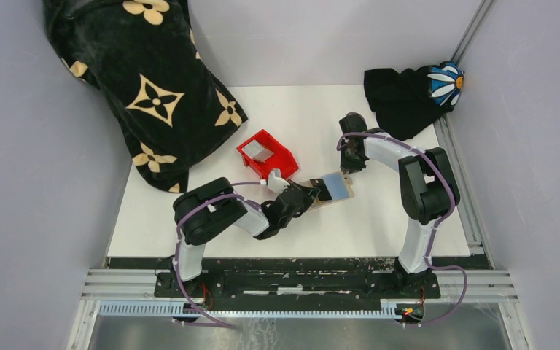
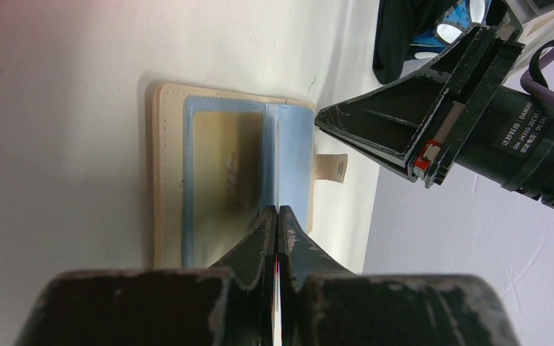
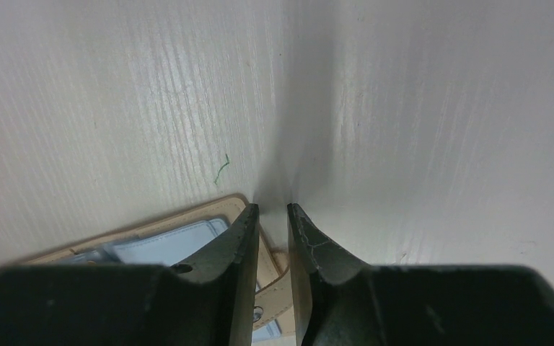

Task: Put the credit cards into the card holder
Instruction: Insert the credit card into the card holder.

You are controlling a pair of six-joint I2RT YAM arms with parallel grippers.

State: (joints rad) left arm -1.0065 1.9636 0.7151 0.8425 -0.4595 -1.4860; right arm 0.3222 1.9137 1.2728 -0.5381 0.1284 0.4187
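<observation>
The tan card holder [image 1: 333, 188] lies open on the white table, its pale blue pockets [image 2: 288, 155] facing up. My left gripper [image 1: 311, 194] [image 2: 278, 210] is shut on a thin credit card [image 2: 276, 306], seen edge-on between the fingers. Its tips are at the fold of the holder [image 2: 169, 166]. My right gripper [image 1: 347, 168] [image 3: 269, 207] is open a little, and its fingers stand astride the holder's snap tab [image 3: 274, 270] [image 2: 331, 167] at the far edge. Another grey card [image 1: 261, 152] lies in the red bin.
The red bin [image 1: 277, 162] stands just behind the left gripper. A black bag with gold flowers [image 1: 146, 87] fills the back left. A black cloth with a daisy patch [image 1: 408, 91] lies at the back right. Grey walls close in both sides.
</observation>
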